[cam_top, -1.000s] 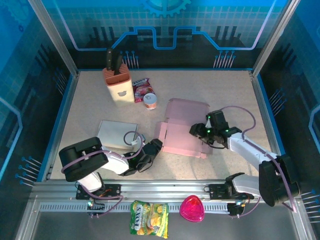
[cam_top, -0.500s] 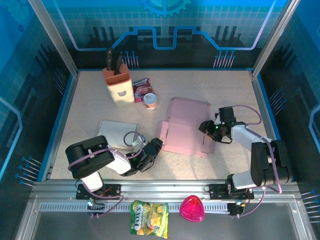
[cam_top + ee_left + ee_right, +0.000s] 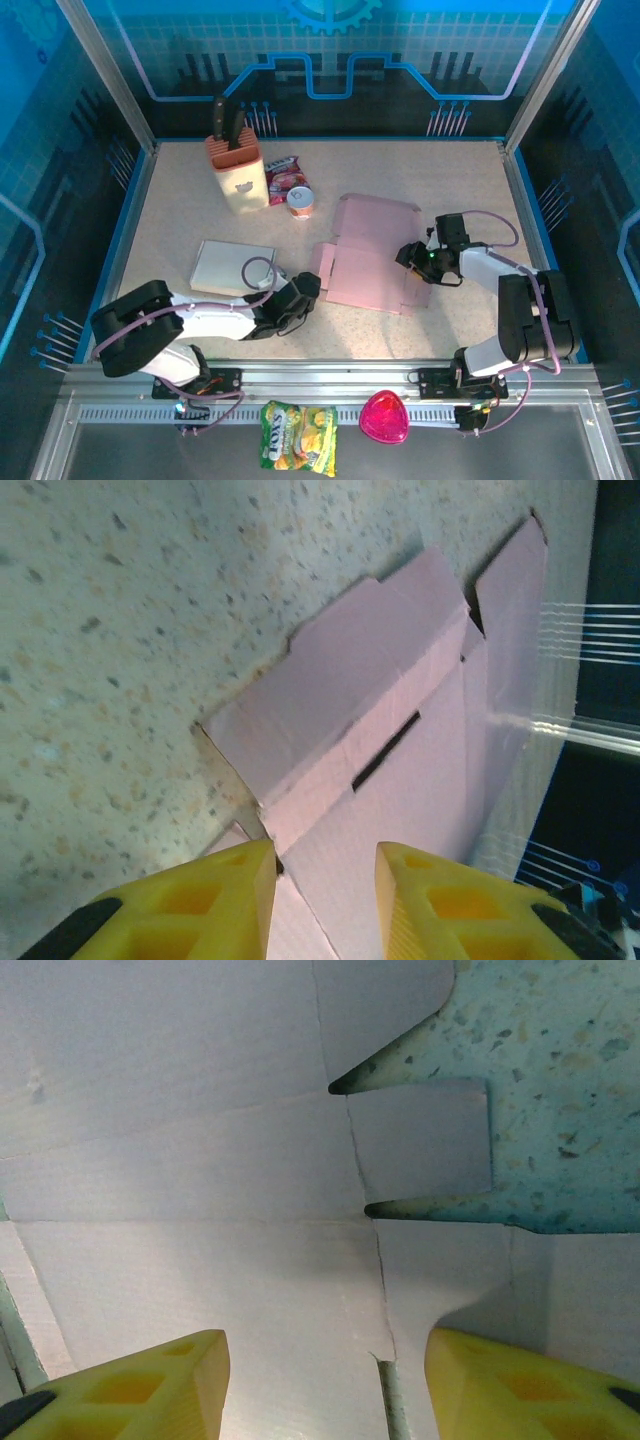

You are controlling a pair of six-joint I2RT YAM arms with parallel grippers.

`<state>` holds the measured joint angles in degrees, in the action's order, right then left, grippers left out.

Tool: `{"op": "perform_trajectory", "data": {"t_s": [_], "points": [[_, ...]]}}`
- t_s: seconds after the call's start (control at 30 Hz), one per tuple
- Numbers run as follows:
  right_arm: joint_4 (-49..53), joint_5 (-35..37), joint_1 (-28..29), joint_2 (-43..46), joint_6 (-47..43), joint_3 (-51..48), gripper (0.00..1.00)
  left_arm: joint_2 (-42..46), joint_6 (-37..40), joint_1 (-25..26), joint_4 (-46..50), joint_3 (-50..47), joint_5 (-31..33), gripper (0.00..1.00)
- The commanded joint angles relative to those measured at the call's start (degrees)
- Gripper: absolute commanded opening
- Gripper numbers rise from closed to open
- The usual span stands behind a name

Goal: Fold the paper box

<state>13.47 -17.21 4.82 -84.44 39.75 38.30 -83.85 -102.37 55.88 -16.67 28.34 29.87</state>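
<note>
Cardboard box blank [image 3: 362, 262], pink and flat, lies centre of frame on speckled counter [image 3: 470, 190]. My left claw [image 3: 325, 865] part-open, straddling flap corner at sheet's left edge; my right claw [image 3: 325, 1360] half open over right flaps. Risk: thin flap slips, whole sheet slides instead of folding.

one paper box [image 3: 365, 262], one knife block [image 3: 238, 176] and one cup [image 3: 300, 204].

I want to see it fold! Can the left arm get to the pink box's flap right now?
Probably yes. The left arm's fingers are open right at the edge of the pink paper box. The flap lies flat just ahead of them, and nothing stands in between.
</note>
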Motion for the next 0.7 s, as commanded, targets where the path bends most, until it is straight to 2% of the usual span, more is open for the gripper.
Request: {"op": "perform_trajectory", "data": {"t_s": [0.0,0.17,0.33,0.67], "points": [[0.7,-0.9,0.0,0.8,-0.9,0.3,0.56,-2.8,-1.5,-2.1,1.9,-0.4,-4.3,0.32],[0.2,-1.3,0.1,1.0,-0.8,-0.2,0.56,-6.2,-2.6,-2.6,-2.6,0.3,-5.8,0.32],[0.1,-1.7,0.6,1.0,-0.7,-0.2,0.56,-6.3,-2.1,-3.4,-1.9,1.4,-6.0,0.33],[-1.0,-2.7,0.8,0.7,-0.1,-0.9,0.56,-9.4,-3.3,-4.5,-6.5,1.3,-7.9,0.33]]}}
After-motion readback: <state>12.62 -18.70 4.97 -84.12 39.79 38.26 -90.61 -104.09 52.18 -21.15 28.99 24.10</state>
